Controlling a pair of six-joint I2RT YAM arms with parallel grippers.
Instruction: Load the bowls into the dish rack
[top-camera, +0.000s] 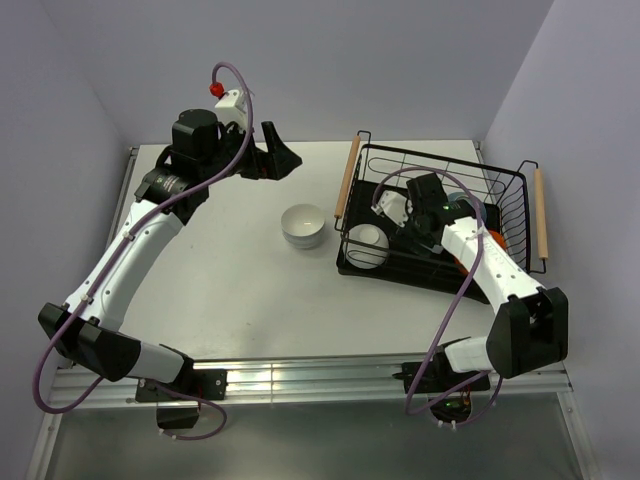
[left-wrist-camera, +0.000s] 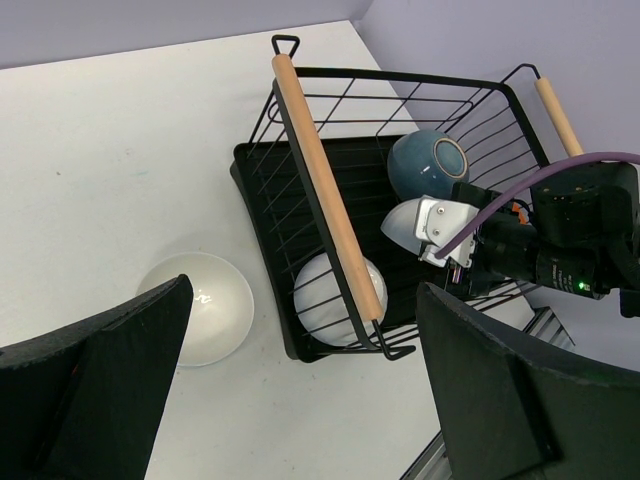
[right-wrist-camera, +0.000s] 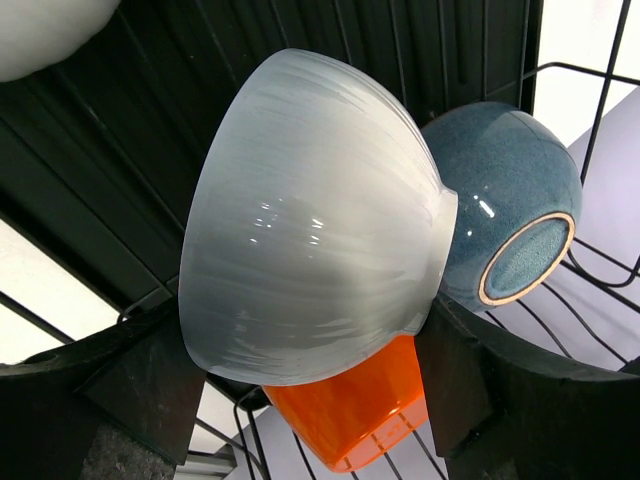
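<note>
**A:** Porcelain, by the gloss of it. How will the held white bowl (right-wrist-camera: 310, 210) handle?

**B:** Stiff, slick and easy to chip, I judge, yet light enough for one arm. The right gripper (right-wrist-camera: 300, 370) has it lying on its side, low inside the dish rack (top-camera: 505, 185). The jaws are spread wide around the outside, one finger near the rim and the other by the foot. A glazed curve could slide out of that hold, so a pinch over the rim seems safer.

**A:** What sits around it?

**B:** Just beneath is the orange bowl (right-wrist-camera: 350, 420), touching or nearly so. Just behind is the dark blue bowl (right-wrist-camera: 500, 210), speckled and tipped on its side, its pale-ringed foot facing the wrist camera. Further along, by the rack's left end, rests the racked white bowl (top-camera: 368, 240). I cannot tell which way up it is.

**A:** And outside the rack?

**B:** The loose white bowl (top-camera: 303, 225) stands mouth-up on the desk (top-camera: 220, 290), near the wooden handle (top-camera: 346, 180) but apart from it. Its open rim is the natural place to grip. Beyond it, the left gripper (top-camera: 278, 160) hovers over the far side of the desk, jaws fully apart and empty
</note>
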